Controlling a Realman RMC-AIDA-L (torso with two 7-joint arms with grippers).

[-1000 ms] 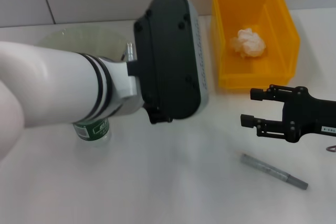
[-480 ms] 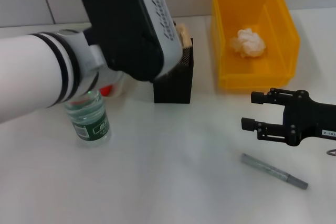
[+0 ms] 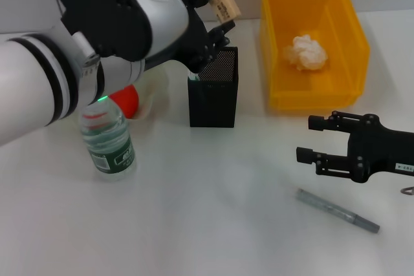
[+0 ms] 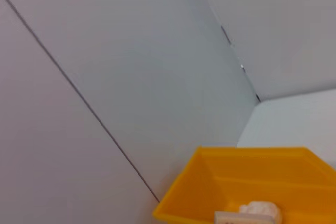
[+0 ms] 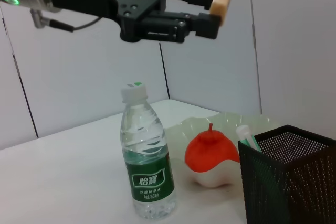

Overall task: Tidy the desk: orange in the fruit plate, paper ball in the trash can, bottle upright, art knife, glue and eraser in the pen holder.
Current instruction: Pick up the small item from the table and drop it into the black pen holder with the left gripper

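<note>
You are most of the way through. The paper ball [image 3: 305,52] is lying in the trash can [image 3: 352,40] at the far right, the orange [image 5: 211,149] is sitting in the fruit plate [image 5: 247,123] at the left, and the bottle [image 3: 108,138] is standing upright on the worktop [image 3: 213,211], near and left of the pen holder [image 3: 214,98].

Your left pincer [image 3: 217,14] is gripping the eraser [image 3: 224,4] and holding it in the air above the pen holder's far side, so the drop is not yet done. I judge that this is the step in hand.

The pen holder is already holding 1 white-and-green stick-like item [image 5: 245,136], probably the glue, though I cannot tell for sure.

Your right pincer [image 3: 309,138] is hovering released at the right, empty, just beyond a grey pen-shaped tool [image 3: 337,211] lying on the near worktop. If that is the art knife, it is what is left.
</note>
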